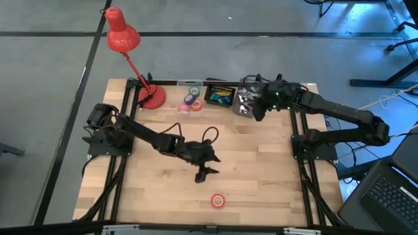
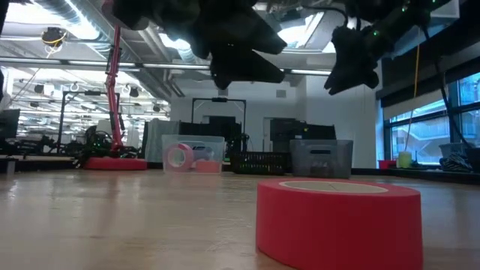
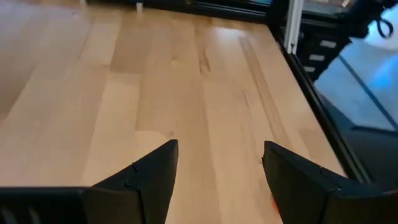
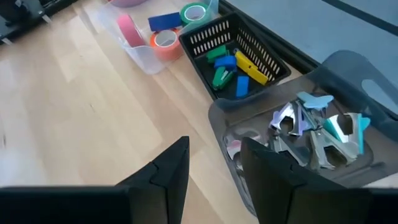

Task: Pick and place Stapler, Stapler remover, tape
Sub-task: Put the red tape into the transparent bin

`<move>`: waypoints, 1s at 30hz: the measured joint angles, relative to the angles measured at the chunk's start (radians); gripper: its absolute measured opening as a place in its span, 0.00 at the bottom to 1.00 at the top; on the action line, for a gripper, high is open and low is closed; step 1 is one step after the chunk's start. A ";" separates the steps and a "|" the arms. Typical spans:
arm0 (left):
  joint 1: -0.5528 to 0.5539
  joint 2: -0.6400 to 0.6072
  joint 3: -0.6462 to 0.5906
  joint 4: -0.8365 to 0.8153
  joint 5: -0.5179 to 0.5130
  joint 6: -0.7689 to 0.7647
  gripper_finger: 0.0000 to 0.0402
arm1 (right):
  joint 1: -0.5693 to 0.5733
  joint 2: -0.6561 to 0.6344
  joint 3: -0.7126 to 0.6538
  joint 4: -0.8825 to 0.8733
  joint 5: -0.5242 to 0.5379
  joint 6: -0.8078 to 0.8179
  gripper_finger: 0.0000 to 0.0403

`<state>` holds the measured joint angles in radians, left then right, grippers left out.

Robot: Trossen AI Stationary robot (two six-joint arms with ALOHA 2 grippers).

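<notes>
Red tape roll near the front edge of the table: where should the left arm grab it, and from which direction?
The red tape roll lies flat, open centre up, alone on bare wood. Probably best to come straight down with the left gripper, which hangs open just behind it: one finger in the hole, one outside, pinching the wall, or span the whole ring across its outer sides.

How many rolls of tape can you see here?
5, perhaps more hidden. One red roll lies alone near the table's front edge. Four sit in the clear bin at the back: a pink one, an orange one, a green one and a purple one.
</notes>
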<state>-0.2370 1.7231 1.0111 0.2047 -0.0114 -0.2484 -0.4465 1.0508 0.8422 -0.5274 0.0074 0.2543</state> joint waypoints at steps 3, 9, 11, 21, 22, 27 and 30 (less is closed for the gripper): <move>-0.035 0.017 0.002 0.002 -0.050 -0.047 0.56 | 0.000 0.000 -0.045 0.061 0.000 0.000 0.37; -0.084 0.088 0.001 0.030 -0.065 -0.137 0.56 | 0.000 0.000 -0.100 0.160 0.000 0.000 0.37; -0.091 0.123 0.000 0.051 -0.066 -0.160 0.56 | 0.000 0.000 -0.107 0.186 0.000 0.000 0.37; -0.139 0.277 0.067 0.160 0.009 -0.242 0.56 | 0.000 0.000 -0.112 0.263 0.000 -0.024 0.37; -0.144 0.290 0.084 0.160 0.025 -0.236 0.56 | 0.000 0.001 -0.112 0.268 0.000 -0.026 0.37; -0.164 0.335 0.144 0.080 0.043 -0.211 0.56 | 0.000 0.001 -0.112 0.288 0.000 -0.026 0.37; -0.164 0.358 0.155 0.038 0.035 -0.212 0.56 | 0.000 0.001 -0.112 0.290 0.000 -0.026 0.37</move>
<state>-0.4015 2.0812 1.1660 0.2425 0.0235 -0.4602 -0.4465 1.0515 0.7303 -0.2372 0.0074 0.2279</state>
